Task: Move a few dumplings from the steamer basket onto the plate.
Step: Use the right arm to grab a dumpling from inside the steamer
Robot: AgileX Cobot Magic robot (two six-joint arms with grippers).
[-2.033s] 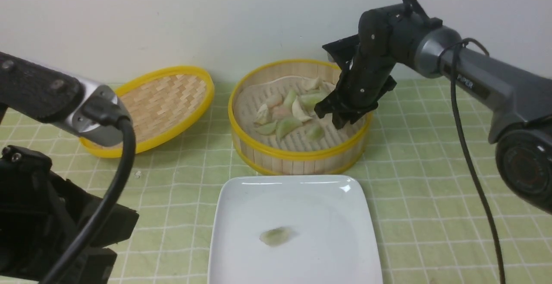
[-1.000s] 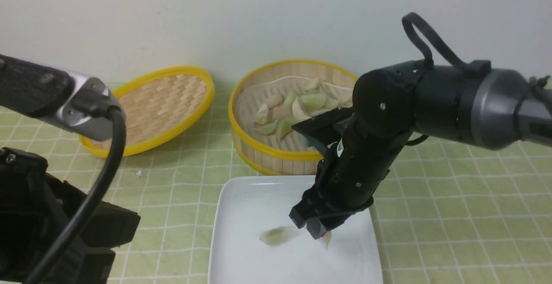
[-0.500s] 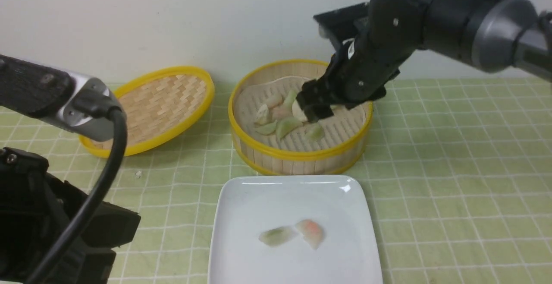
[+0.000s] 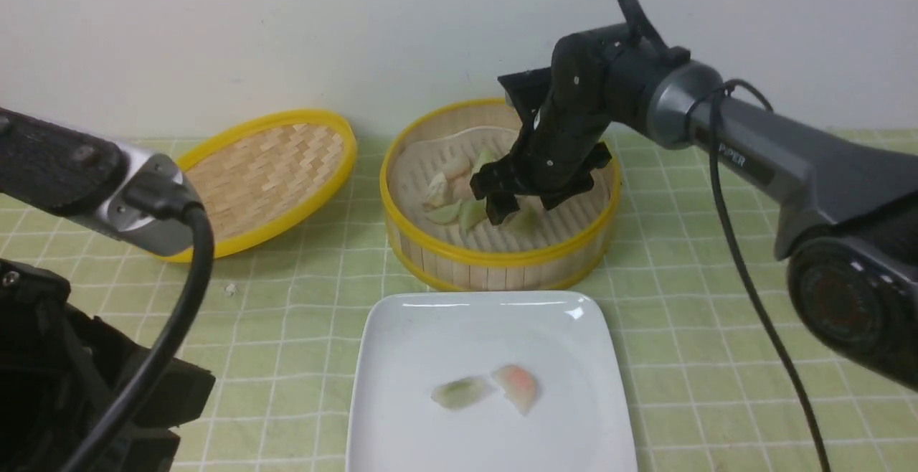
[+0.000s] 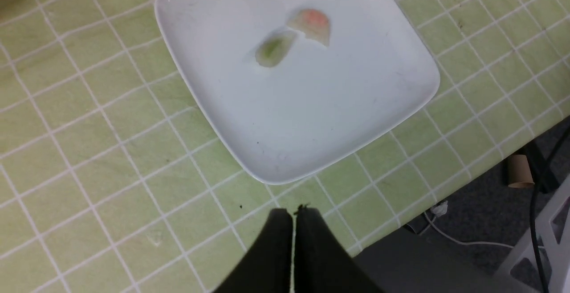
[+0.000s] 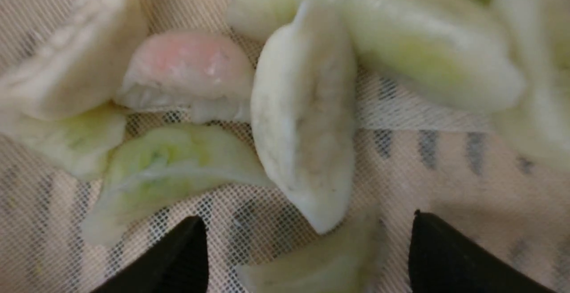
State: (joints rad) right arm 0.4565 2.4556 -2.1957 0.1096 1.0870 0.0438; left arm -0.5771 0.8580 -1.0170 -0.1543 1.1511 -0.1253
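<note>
The steamer basket (image 4: 495, 257) stands at the back centre with several dumplings (image 4: 445, 189) on its liner. My right gripper (image 4: 520, 206) reaches down inside it, open, with nothing gripped. In the right wrist view its two fingers (image 6: 187, 253) straddle a pale green dumpling (image 6: 311, 266), just below a white dumpling (image 6: 307, 119) and a pink one (image 6: 187, 68). The white plate (image 4: 401, 343) in front holds a green dumpling (image 4: 459, 392) and a pink-orange dumpling (image 4: 518, 384). My left gripper (image 5: 294, 213) is shut and empty over the cloth beside the plate (image 5: 378, 106).
The shallow woven lid (image 4: 265, 178) lies left of the basket. A green checked cloth (image 4: 717, 314) covers the table. The table's edge (image 5: 401, 235) runs close to the left gripper, with floor and a cardboard roll (image 5: 516, 170) beyond. A wall rises just behind the basket.
My right gripper let go of the pink-orange dumpling on the plate, opened, swung back over the basket and has now dropped lower among the dumplings. The left arm barely moved.
</note>
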